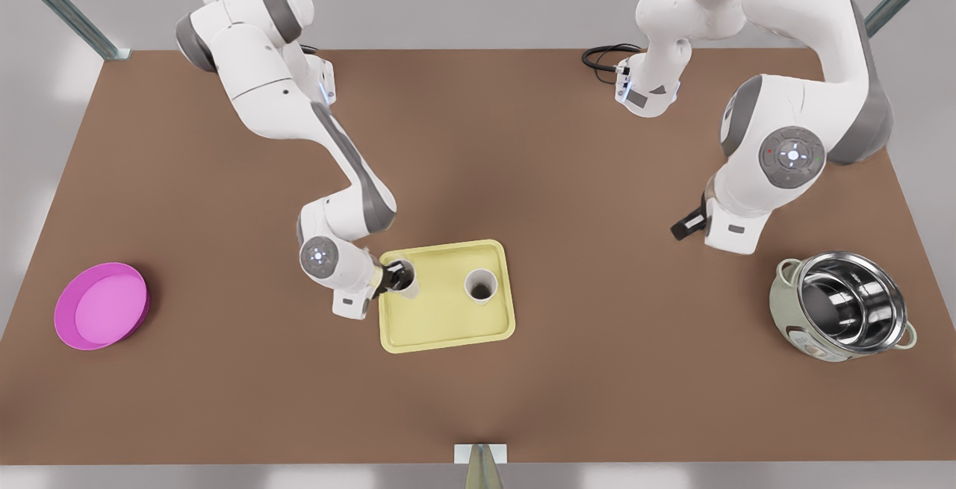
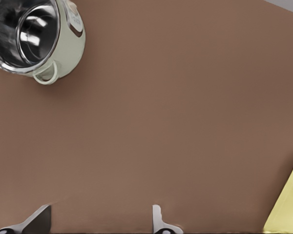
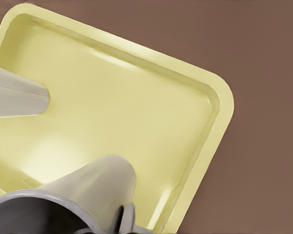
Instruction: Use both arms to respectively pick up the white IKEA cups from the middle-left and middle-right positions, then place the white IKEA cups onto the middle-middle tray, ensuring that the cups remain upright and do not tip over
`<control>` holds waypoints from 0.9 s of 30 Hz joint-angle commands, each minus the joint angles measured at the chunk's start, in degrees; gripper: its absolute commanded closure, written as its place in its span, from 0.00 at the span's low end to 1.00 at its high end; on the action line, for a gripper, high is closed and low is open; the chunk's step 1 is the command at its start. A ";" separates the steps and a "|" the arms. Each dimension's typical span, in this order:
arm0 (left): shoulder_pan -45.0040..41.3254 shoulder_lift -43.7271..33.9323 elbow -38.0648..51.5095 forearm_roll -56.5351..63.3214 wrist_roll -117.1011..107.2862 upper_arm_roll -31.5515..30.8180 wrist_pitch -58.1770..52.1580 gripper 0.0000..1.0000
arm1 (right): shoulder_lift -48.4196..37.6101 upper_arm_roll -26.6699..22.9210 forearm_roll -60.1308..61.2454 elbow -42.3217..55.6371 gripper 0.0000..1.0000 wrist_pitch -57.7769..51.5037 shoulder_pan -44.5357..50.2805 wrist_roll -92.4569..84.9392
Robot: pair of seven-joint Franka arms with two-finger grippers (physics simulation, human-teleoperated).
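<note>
The right claw (image 1: 396,277) is holding by its rim 1 light, smooth, easily tipping cup (image 1: 407,281) over the tray (image 1: 448,328), beside the other cup (image 1: 480,284), while the left claw (image 1: 686,226) is waiting wide over the desk (image 1: 597,399).

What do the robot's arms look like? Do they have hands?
Both arms are white with grey joint sections and round grey caps with tiny lights. A black cable loops by one. Instead of hands, each has a small black two-finger gripper: the right gripper at the tray, the left gripper near the steel pot.
</note>
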 commanded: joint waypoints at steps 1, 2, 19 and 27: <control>-0.43 -1.42 -0.59 -1.83 36.97 1.42 -3.84 0.00 | 1.71 -0.06 -0.03 1.61 0.79 0.59 0.02 17.68; -0.35 -0.46 0.90 -1.83 36.97 1.42 -4.44 0.00 | 2.15 -0.07 -0.03 1.96 0.79 0.59 -0.07 17.68; -0.08 2.88 5.13 -2.53 37.06 1.25 -6.64 0.00 | -0.22 0.02 -0.12 0.64 0.00 -4.59 -0.60 16.37; 0.27 3.23 5.13 -2.53 37.06 1.42 -6.47 0.00 | -4.35 -2.00 -11.80 1.87 0.00 -31.14 -16.51 16.19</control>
